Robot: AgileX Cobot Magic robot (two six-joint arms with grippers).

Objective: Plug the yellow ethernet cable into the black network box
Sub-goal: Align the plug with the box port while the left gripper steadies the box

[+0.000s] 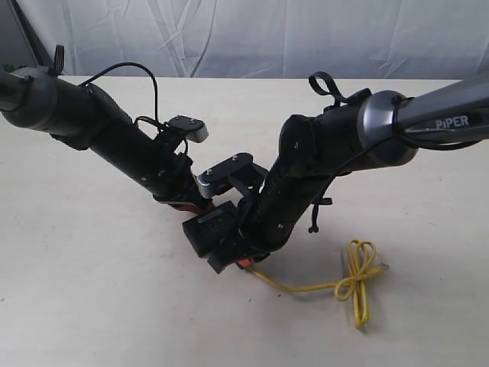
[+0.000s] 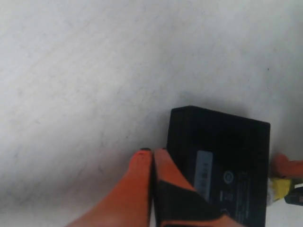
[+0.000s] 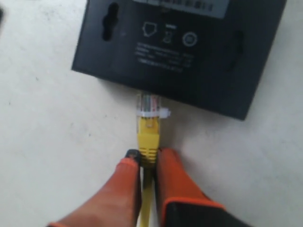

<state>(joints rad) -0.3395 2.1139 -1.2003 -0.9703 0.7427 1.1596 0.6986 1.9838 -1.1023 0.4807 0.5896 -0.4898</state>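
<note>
We hold the yellow ethernet cable (image 3: 148, 132) up against the black network box (image 3: 180, 52)

The right gripper (image 3: 147, 158) is clamped on the cable, its orange fingers pinching the yellow boot just behind the clear plug; the plug's tip meets the near side of the box, though we cannot tell whether it sits fully in; the left gripper (image 2: 152, 163) has its fingers pressed together with nothing between them, tips at the box's opposite edge, one finger overlapping its top; the box lies flat on the pale table (image 1: 92, 290) between our two arms; the rest of the cable trails across the table to a loose knotted loop (image 1: 350, 286), well apart from the box
</note>
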